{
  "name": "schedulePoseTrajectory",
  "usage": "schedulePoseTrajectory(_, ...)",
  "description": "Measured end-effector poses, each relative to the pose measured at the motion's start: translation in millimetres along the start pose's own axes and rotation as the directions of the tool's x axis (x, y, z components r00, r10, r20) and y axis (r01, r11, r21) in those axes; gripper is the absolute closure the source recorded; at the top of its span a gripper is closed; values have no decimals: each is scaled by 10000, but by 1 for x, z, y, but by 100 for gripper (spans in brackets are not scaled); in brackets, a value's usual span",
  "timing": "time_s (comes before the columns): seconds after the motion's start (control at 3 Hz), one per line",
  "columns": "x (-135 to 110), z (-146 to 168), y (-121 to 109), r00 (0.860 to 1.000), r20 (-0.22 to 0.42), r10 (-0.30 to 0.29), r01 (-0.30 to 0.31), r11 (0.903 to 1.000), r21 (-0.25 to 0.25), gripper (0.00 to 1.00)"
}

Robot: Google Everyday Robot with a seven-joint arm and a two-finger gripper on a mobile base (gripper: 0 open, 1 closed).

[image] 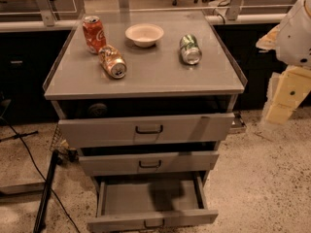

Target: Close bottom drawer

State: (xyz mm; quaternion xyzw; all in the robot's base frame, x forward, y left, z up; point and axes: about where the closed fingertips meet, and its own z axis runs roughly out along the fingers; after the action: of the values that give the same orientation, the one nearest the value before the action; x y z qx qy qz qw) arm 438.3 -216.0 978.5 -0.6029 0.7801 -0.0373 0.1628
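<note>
- The bottom drawer (153, 221) is pictured pulled out under the bench's (146, 76) front edge, untouched.
- The tool (284, 98) is held beyond the right edge, open and empty; a front-panel push is needed next.

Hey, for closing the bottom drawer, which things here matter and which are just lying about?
For the job: bottom drawer, pulled far out; gripper, at the right edge, apart from the cabinet.

Just lying about: red can, orange can, white bowl and green can on the cabinet top; top drawer and middle drawer, both partly open.
</note>
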Motion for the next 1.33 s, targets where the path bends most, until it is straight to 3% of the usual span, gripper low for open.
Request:
schedulePoseTrajectory(0.33,0,0,0,10000,3,0,0,10000,1,0)
schedulePoseTrajectory(0.67,-3,10,19,9988,493,45,-46,10000,28,4)
schedulePoseTrajectory(1.0,-2,30,39,9945,1015,277,-276,9996,-21,27)
schedulePoseTrajectory(1.33,3,85,71,9881,1460,475,-484,9988,28,58)
